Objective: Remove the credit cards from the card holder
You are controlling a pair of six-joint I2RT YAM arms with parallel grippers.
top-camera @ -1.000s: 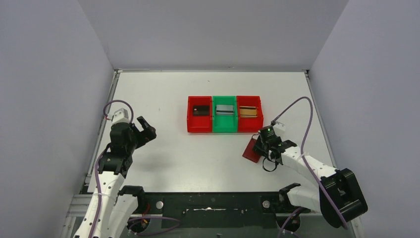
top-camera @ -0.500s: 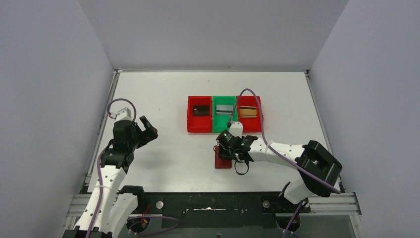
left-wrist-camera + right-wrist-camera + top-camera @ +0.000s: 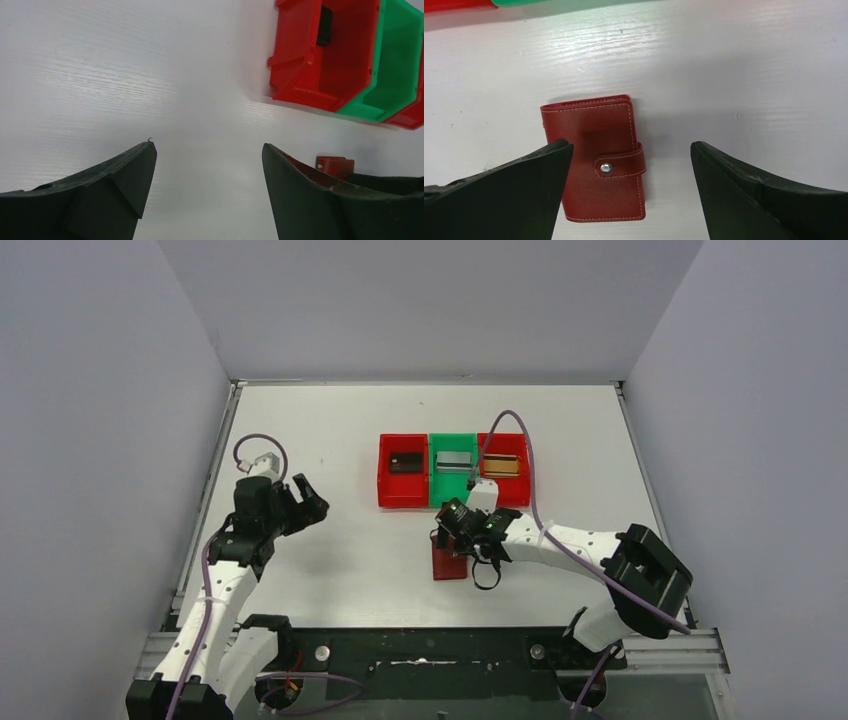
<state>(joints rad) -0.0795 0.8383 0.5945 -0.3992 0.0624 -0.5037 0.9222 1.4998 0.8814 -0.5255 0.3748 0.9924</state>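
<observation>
The card holder [image 3: 594, 160], a dark red booklet with its clasp tab snapped shut, lies flat on the white table [image 3: 340, 560]. It also shows in the top view as the card holder [image 3: 450, 567]. My right gripper [image 3: 630, 144] hovers just above it, open, fingers apart on either side and touching nothing. One credit card lies in each bin: a black card [image 3: 405, 462], a silver card [image 3: 455, 461] and a gold card [image 3: 502, 466]. My left gripper [image 3: 310, 502] is open and empty over bare table at the left; in its wrist view the left gripper [image 3: 207, 145] sees the holder's corner [image 3: 335, 164].
Three joined open bins stand mid-table: a red bin [image 3: 403, 497], a green bin [image 3: 453, 499] and another red bin [image 3: 505, 497]. Grey walls enclose the table on the left, back and right. The right arm's purple cable [image 3: 520, 455] arcs over the bins.
My right arm carried the card holder leftwards to in front of the bins, set it down and opened its jaws. My left gripper moved slightly forward and right.
</observation>
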